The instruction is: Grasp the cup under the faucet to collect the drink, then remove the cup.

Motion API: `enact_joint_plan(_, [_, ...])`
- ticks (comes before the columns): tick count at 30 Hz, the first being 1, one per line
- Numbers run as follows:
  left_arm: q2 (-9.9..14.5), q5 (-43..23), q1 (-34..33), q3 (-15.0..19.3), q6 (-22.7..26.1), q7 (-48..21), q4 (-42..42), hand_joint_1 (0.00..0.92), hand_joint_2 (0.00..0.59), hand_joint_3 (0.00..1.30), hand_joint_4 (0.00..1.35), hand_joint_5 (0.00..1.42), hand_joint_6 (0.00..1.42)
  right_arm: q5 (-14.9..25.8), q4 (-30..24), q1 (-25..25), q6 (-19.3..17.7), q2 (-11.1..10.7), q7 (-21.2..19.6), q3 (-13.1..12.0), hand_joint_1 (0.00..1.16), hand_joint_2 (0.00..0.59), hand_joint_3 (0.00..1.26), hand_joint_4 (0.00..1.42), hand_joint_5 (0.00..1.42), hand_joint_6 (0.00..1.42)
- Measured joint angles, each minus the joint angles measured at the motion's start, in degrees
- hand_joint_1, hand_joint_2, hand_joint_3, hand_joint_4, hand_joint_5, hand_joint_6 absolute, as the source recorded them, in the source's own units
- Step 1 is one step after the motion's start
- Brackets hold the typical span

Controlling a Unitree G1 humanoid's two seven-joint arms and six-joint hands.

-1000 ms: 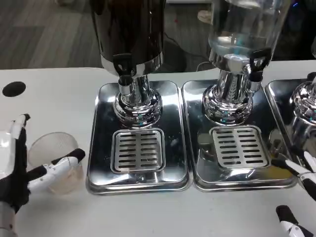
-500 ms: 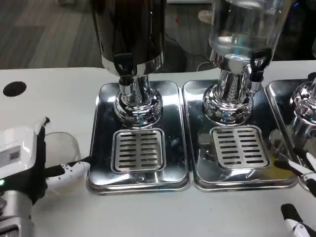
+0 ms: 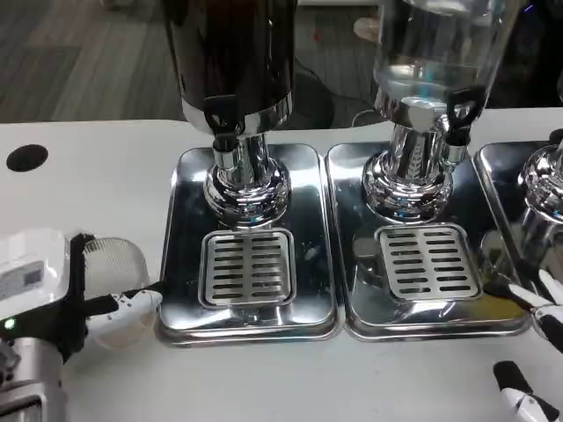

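Note:
A clear plastic cup point(image 3: 119, 272) stands on the white table just left of the left steel drip tray point(image 3: 180, 255). My left hand point(image 3: 48, 294) wraps it from the left, thumb point(image 3: 136, 301) across its front and a finger behind its rim, so it holds the cup. The dark drink dispenser's black faucet point(image 3: 220, 119) hangs over the slotted grate point(image 3: 246, 268), which is bare. My right hand point(image 3: 532, 352) lies at the lower right corner with fingers apart and nothing in it.
A clear dispenser with a black faucet point(image 3: 459, 110) stands over a second tray and grate point(image 3: 427, 262). A third chrome dispenser base point(image 3: 545, 180) sits at the right edge. A black hole point(image 3: 25, 157) marks the table at far left.
My left hand has turned its white back upward and closed around the cup, which has shifted slightly right toward the tray. The right hand has barely moved.

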Motion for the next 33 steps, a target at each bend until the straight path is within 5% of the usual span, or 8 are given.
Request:
enact_joint_plan(8, [0.1, -0.4, 0.1, -0.6, -0.5, 4.5, 0.8, 0.353, 0.110, 0.61, 0.70, 0.88, 0.86, -0.1, 0.6, -0.6, 0.0, 0.0, 0.2, 1.2, 0.49, 0.406, 0.19, 0.01, 0.00, 0.00])
enact_joint_plan(22, [0.0, -1.4, 3.6, 0.5, -2.0, 8.3, -2.9, 0.354, 0.108, 0.64, 0.71, 0.90, 0.88, -0.9, 1.0, -0.9, 0.0, 0.4, 0.2, 2.6, 0.49, 0.402, 0.18, 0.01, 0.00, 0.00])
enact_joint_plan(33, [-3.1, -3.0, 4.2, 1.8, -2.4, 9.0, -8.1, 0.353, 0.104, 0.63, 0.71, 0.90, 0.89, -0.8, 1.4, -0.1, -1.4, 0.3, 0.3, 2.6, 0.49, 0.397, 0.18, 0.01, 0.00, 0.00])
